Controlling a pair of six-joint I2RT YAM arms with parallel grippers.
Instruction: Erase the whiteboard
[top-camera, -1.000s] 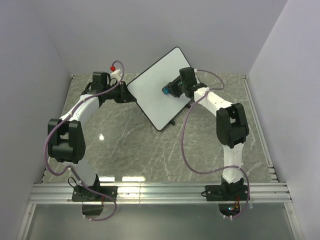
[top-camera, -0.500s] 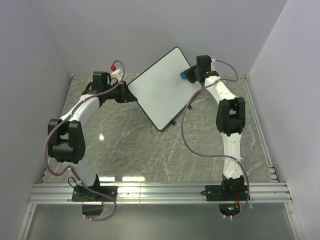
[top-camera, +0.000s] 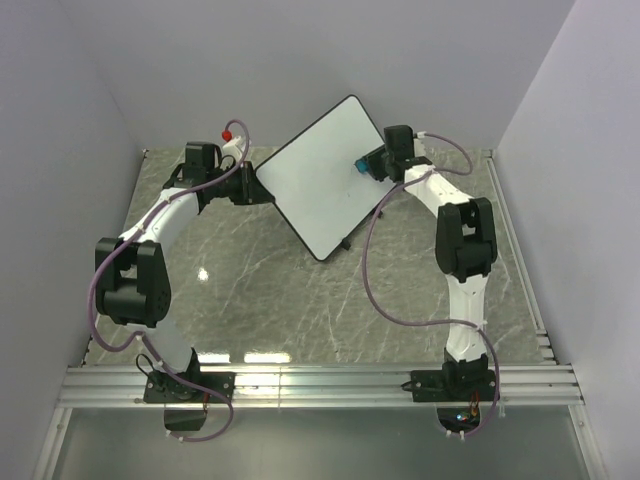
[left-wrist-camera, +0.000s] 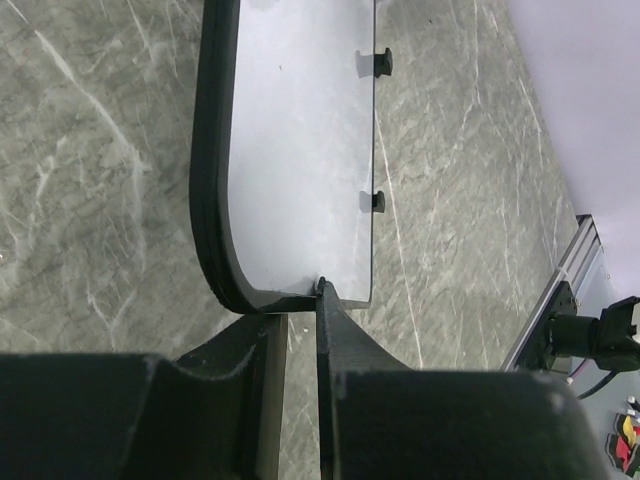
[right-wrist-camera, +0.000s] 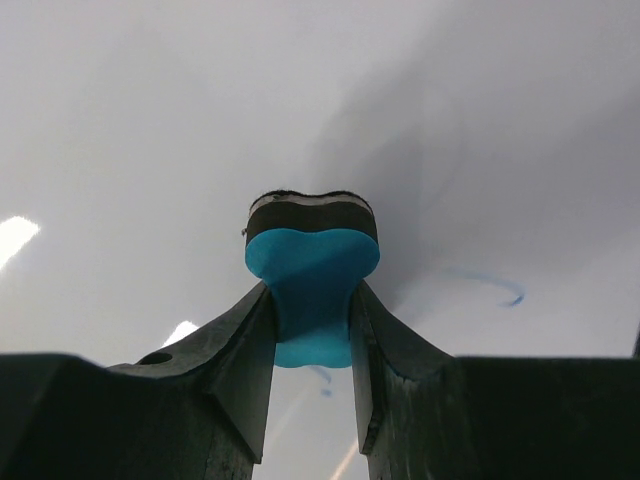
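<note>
Over the grey counter (top-camera: 260, 290), the left hand (left-wrist-camera: 297, 305) pinches the frame at the left corner of the whiteboard (top-camera: 315, 185), propping it tilted and steady for wiping. Farther right, the right hand (right-wrist-camera: 312, 290) squeezes a blue eraser (right-wrist-camera: 312, 255) against its face. That wrist view shows faint blue strokes (right-wrist-camera: 495, 285) left.

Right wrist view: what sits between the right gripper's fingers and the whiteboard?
The blue eraser, clamped in the right gripper, its dark felt facing the whiteboard; contact cannot be told. Right wrist view shows it.
</note>
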